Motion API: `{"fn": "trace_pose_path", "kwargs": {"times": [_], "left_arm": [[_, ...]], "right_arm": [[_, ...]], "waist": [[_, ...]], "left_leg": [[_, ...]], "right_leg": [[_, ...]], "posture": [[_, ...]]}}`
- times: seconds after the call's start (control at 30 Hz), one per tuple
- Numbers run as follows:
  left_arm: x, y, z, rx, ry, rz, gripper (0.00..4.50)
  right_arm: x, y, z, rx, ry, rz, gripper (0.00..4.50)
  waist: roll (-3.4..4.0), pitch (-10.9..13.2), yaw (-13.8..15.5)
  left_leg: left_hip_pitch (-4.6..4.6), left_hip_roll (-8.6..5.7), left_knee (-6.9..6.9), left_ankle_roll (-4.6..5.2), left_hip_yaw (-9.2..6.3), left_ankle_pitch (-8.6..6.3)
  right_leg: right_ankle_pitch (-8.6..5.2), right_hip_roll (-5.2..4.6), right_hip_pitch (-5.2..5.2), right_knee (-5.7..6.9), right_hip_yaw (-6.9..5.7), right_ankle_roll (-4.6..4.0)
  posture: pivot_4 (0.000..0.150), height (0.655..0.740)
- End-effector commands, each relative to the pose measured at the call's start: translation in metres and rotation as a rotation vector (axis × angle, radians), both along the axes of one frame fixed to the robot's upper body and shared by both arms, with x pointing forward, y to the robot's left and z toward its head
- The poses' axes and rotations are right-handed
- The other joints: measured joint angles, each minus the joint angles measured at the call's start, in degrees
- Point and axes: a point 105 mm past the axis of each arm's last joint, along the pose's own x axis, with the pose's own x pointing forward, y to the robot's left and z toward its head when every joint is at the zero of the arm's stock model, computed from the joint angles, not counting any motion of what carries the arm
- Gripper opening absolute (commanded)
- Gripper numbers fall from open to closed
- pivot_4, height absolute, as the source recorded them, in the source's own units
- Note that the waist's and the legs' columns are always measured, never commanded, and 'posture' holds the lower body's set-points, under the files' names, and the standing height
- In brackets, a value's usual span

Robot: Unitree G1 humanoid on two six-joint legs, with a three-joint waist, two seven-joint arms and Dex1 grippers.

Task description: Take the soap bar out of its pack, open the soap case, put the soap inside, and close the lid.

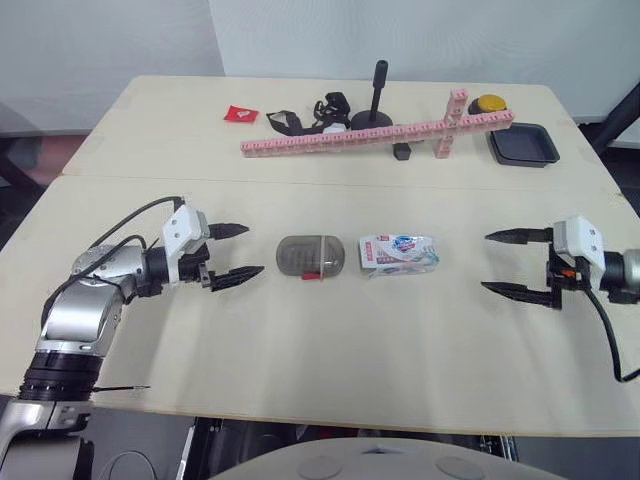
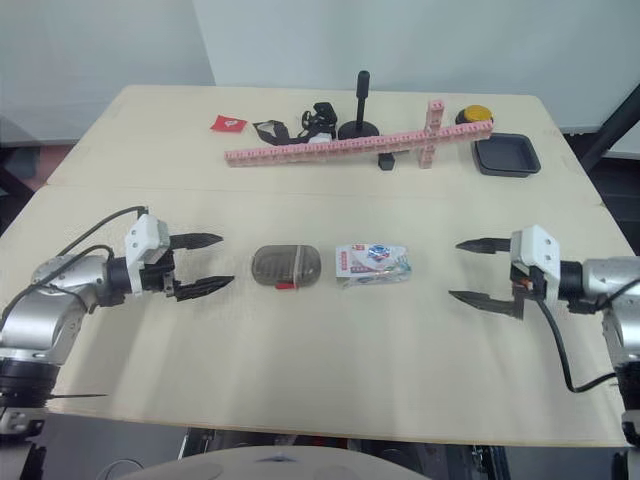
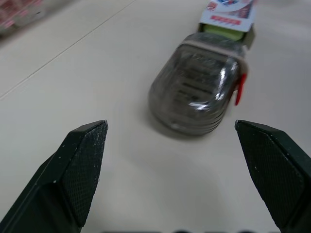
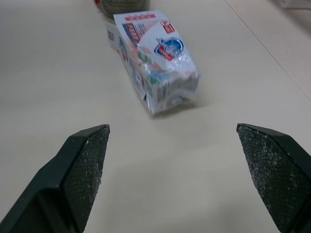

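Both wide, empty: left pincer (image 1: 254,249) faces soap case (image 1: 311,257), right pincer (image 1: 486,262) faces soap pack (image 1: 398,253) just beside it, mid-worktop (image 1: 330,340). Grip pack by its ends, tear gently.

Bright, even light — soft shadows; glare on soap case (image 3: 197,90).

one soap case (image 1: 311,257), one soap pack (image 1: 398,253), one black tray (image 1: 522,145).

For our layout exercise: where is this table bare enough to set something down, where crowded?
Bare: between soap pack and right tool; the near strip before the soap case. Crowded: far edge, around the pink block bar.
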Motion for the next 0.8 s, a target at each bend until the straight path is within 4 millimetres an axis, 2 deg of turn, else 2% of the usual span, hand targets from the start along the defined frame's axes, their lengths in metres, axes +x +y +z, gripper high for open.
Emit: {"fn": "trace_pose_path", "kwargs": {"times": [0.03, 0.17, 0.27, 0.37, 0.53, 0.8], "left_arm": [[-0.003, -0.010, 0.011, -0.012, -0.020, -0.074, 4.48], [-0.012, -0.024, 0.010, -0.009, -0.017, -0.159, 4.48], [-0.013, -0.033, 0.012, -0.010, -0.039, -0.185, 4.48], [-0.012, -0.040, 0.017, -0.030, -0.059, -0.192, 4.48], [-0.013, -0.043, 0.017, -0.032, -0.057, -0.193, 4.48], [-0.020, -0.048, 0.014, -0.045, -0.049, -0.195, 4.48]], "right_arm": [[0.007, 0.015, 0.006, -0.052, -0.002, 0.066, 4.50], [0.018, 0.036, 0.004, -0.070, -0.004, 0.124, 4.50], [0.026, 0.054, -0.001, -0.068, -0.002, 0.156, 4.50], [0.032, 0.066, -0.006, -0.073, -0.002, 0.181, 4.50], [0.039, 0.072, -0.008, -0.074, -0.009, 0.182, 4.50], [0.044, 0.072, -0.010, -0.075, -0.013, 0.171, 4.50]], "waist": [[0.00, 0.0, 0.0], [0.00, 0.0, 0.1], [0.00, 0.0, 0.0], [0.00, 0.0, 0.1], [0.00, 0.0, 0.1], [0.00, 0.0, 0.0]], "left_leg": [[-0.05, 0.00, 0.01, 0.00, 0.01, 0.00], [-0.34, 0.00, 0.08, 0.02, 0.01, 0.03], [-0.80, 0.02, 0.37, 0.02, -0.02, 0.03], [-0.88, 0.06, 0.47, 0.01, -0.03, 0.03], [-0.89, 0.05, 0.54, 0.01, -0.02, 0.04], [-0.89, 0.06, 0.55, 0.00, -0.01, 0.04]], "right_leg": [[-0.01, 0.00, -0.08, 0.08, -0.01, -0.03], [-0.02, 0.01, -0.44, 0.34, -0.03, -0.04], [0.01, 0.00, -0.91, 0.78, -0.11, 0.02], [-0.03, 0.00, -1.00, 0.91, -0.15, -0.04], [-0.14, -0.01, -0.99, 0.97, -0.15, -0.24], [-0.02, 0.00, -0.99, 1.00, -0.15, -0.05]], "posture": [[0.150, 0.7330], [0.150, 0.7330], [0.150, 0.7330], [0.150, 0.7330], [0.150, 0.7330], [0.150, 0.7330]]}}
